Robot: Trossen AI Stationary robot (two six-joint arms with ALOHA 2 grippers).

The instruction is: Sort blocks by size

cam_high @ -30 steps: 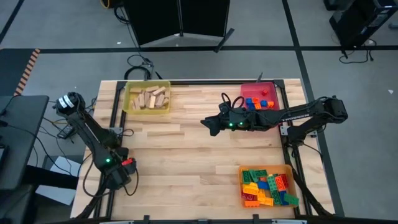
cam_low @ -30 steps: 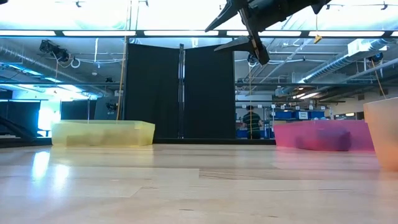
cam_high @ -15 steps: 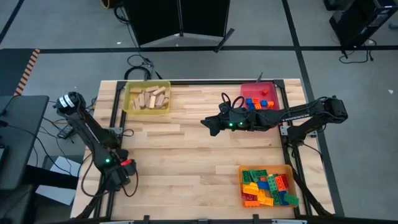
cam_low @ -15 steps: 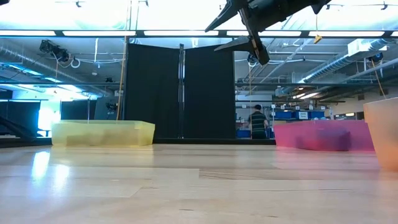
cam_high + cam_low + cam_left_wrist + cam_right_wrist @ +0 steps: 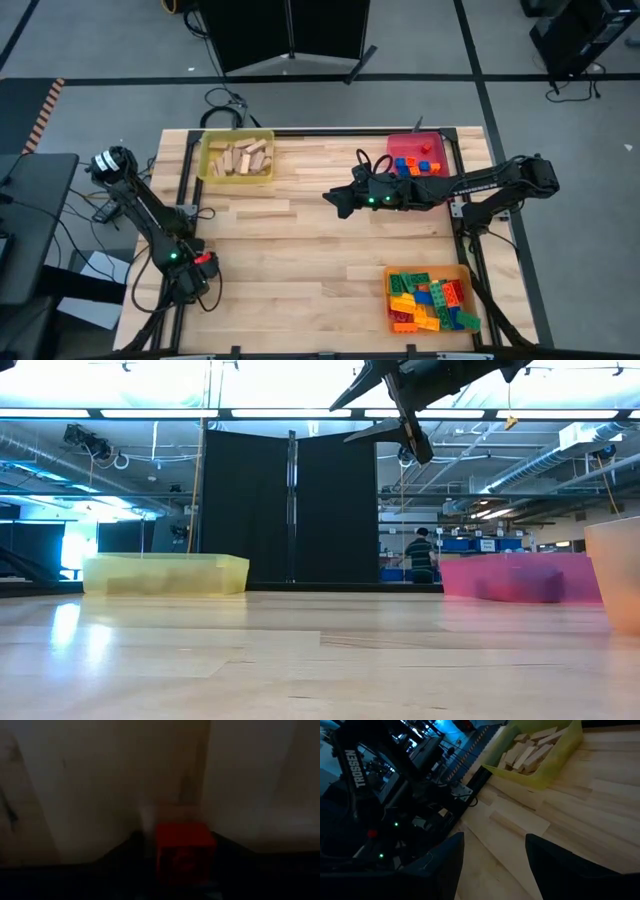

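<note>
Three coloured trays (image 5: 236,176) sit on the wooden table (image 5: 300,250).

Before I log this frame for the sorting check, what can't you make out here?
- Left gripper: whether it holds the red block; the left wrist view is dark and blurred.
- Blocks in the red tray: too small to size in the high view; a blur behind its wall in the low view.
- Orange tray: cut off by the low view's edge.
- Right gripper: fingers apart, nothing between.
</note>
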